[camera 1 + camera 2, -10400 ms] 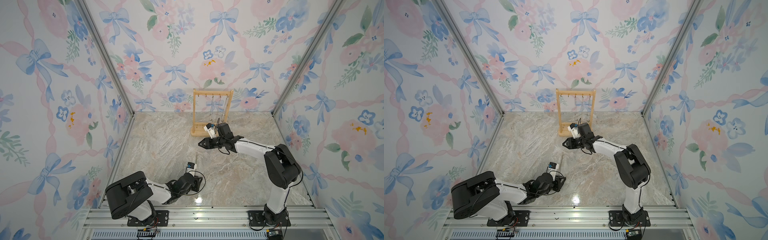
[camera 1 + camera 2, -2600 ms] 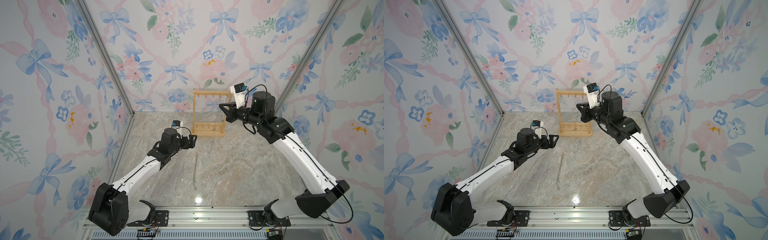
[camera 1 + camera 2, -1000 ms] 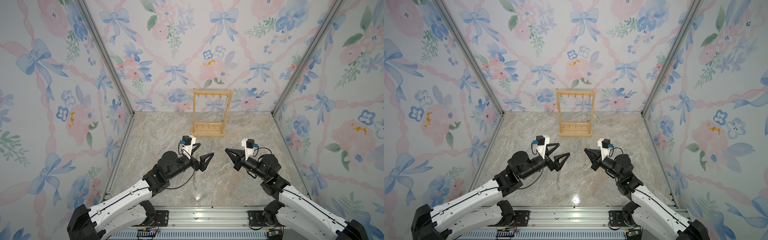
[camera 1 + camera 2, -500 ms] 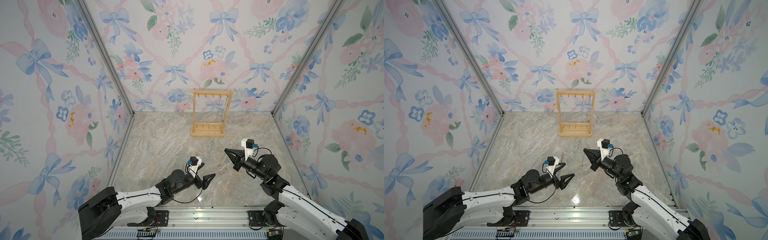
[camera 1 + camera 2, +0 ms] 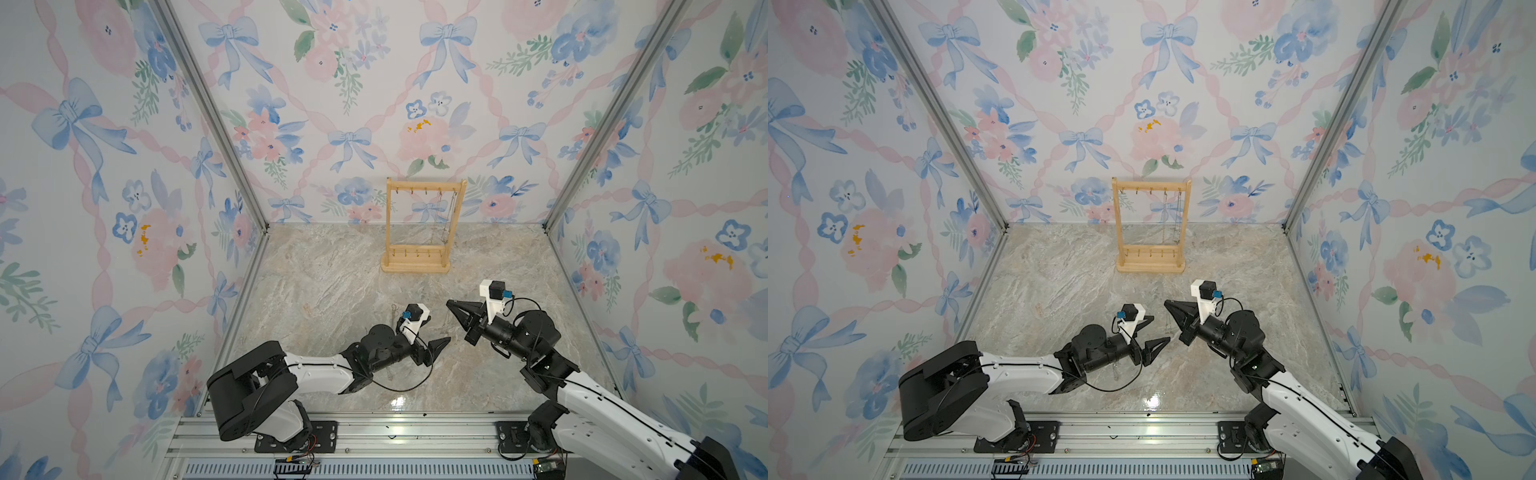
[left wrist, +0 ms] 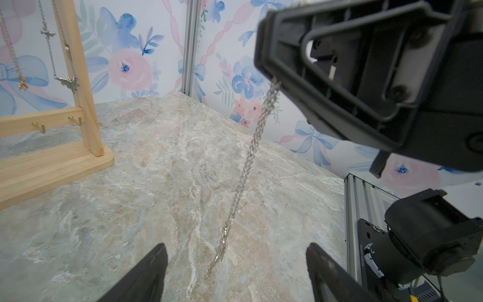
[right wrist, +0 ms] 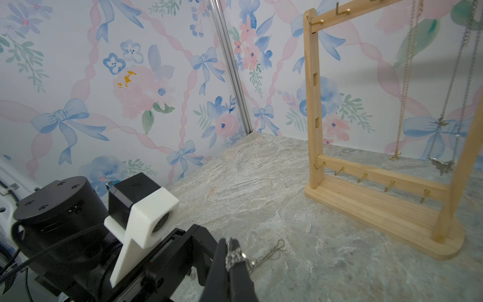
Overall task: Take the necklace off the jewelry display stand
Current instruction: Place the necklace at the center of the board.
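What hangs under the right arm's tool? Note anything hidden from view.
A silver necklace hangs from the shut right tool, its lower end free above the marble floor. The bit pinched between the tool's tips is covered.

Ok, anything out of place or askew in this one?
Nothing damaged; the stand is upright. One oddity: the silver chain pinched in the shut right gripper hangs down and its tail hangs free above the table.

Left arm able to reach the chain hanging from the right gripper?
Probably yes: left gripper has open jaws, the chain hangs just ahead of them from the right gripper, nothing between.
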Tool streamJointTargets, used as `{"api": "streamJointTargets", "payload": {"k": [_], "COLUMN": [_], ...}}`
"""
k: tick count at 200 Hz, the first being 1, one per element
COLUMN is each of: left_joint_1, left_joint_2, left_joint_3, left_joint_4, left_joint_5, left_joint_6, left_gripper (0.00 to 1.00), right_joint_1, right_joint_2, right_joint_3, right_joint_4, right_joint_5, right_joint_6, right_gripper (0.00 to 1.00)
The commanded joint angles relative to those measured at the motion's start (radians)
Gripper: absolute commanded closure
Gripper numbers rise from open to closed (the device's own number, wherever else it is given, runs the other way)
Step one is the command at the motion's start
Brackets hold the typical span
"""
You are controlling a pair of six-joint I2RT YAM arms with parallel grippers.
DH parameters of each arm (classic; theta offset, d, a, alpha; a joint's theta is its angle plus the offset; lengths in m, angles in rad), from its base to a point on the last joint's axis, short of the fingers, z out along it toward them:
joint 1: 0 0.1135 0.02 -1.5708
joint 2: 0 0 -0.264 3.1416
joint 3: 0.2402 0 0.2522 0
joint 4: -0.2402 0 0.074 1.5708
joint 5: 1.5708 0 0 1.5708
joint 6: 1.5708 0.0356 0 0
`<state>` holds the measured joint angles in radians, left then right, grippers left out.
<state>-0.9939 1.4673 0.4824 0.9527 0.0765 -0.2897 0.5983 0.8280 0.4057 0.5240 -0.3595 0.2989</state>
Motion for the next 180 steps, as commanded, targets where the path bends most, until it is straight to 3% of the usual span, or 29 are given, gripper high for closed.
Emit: {"api": "streamJointTargets", "payload": {"k": [1,52,113,146,165,180], "left_joint_1": [0.017,0.032,0.053,0.053,0.054,0.053], "left_joint_2": [0.041,0.125,0.197,0.218,0.221,0.22], "left_joint_3": [0.043,0.109,0.168,0.18,0.182,0.179], "left_joint_4": [0.024,0.011,-0.011,-0.014,-0.015,-0.015], "left_joint_5": [0.047,0.093,0.159,0.177,0.182,0.18], "left_joint_6": [0.034,0.037,0.016,0.007,0.007,0.004], "left_gripper": [0.18,0.26,0.64,0.72,0.84,0.88], "right_joint_1": [0.015,0.02,0.021,0.021,0.021,0.021], "right_joint_2": [-0.017,-0.02,-0.02,-0.024,-0.025,-0.024], "right_joint_3": [0.018,0.019,0.02,0.019,0.019,0.019], "right_joint_4": [-0.02,-0.024,-0.028,-0.03,-0.032,-0.032], "right_joint_5": [0.001,0.002,0.007,0.005,0.006,0.007], "right_joint_6": [-0.016,-0.02,-0.027,-0.027,-0.029,-0.028], "right_gripper": [1.0,1.0,1.0,1.0,1.0,1.0]}}
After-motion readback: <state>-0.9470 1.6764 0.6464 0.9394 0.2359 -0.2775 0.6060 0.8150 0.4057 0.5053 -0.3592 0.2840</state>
